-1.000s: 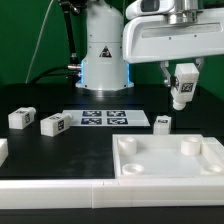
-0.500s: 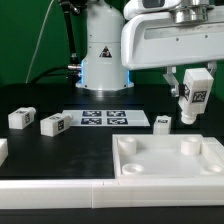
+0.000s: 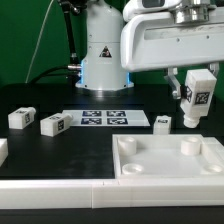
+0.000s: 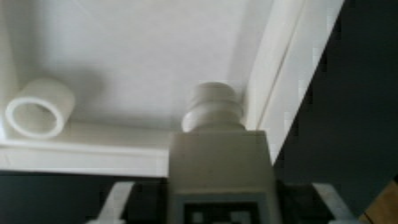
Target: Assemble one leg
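Jaws clenched, grasping the small white chunky plastic leg with the black-and-white square tag [image 3: 197,97]. Held in the air, slightly tilted, above the far corner of the large white square tray-like plastic piece [image 3: 150,182] on the exterior view's right. No contact with that piece visible.

In the wrist view: leg [image 4: 222,165] with its rounded peg end leading, seen over the tray floor, close to a raised wall. 1 round corner socket [image 4: 39,112] apart from the peg, not in line with it.

Step in hand, as judged: transport of 1 leg toward a socket; insertion not yet begun.

Next move, as judged:
- Bring the peg over the chosen socket.
- Square the leg to the socket axis.
- Lower slowly; expect jamming if tilted.

Surroundings on the black counter [image 3: 70,150]:
- 1 loose leg [image 3: 162,122] just beside the tray's far rim, near the descent path; keep clear.
- 2 more loose legs [image 3: 20,118] [image 3: 53,124], well apart, on the exterior view's left.
- Flat white marker board [image 3: 105,118] to their right.
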`<state>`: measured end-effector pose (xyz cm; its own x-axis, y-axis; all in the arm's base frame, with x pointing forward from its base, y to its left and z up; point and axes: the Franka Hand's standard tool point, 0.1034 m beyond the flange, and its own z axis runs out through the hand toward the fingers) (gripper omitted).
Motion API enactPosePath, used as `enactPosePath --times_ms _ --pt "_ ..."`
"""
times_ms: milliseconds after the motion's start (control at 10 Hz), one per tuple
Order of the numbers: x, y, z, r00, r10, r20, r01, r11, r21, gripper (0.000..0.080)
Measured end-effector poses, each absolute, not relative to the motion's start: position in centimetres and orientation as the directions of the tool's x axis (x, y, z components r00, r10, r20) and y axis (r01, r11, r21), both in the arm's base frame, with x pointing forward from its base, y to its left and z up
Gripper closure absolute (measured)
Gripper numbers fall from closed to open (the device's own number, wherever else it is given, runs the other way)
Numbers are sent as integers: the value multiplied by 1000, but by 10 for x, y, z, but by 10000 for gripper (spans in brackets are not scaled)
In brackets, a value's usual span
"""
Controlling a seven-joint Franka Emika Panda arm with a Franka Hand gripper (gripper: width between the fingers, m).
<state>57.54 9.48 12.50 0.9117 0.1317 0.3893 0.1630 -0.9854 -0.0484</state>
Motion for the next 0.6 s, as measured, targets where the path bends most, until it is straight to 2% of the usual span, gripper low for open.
enactPosePath --times_ms 200,600 --pt "568 81 119 892 156 424 181 -983 -20 509" --pt "609 88 111 883 144 446 177 -984 -32 509"
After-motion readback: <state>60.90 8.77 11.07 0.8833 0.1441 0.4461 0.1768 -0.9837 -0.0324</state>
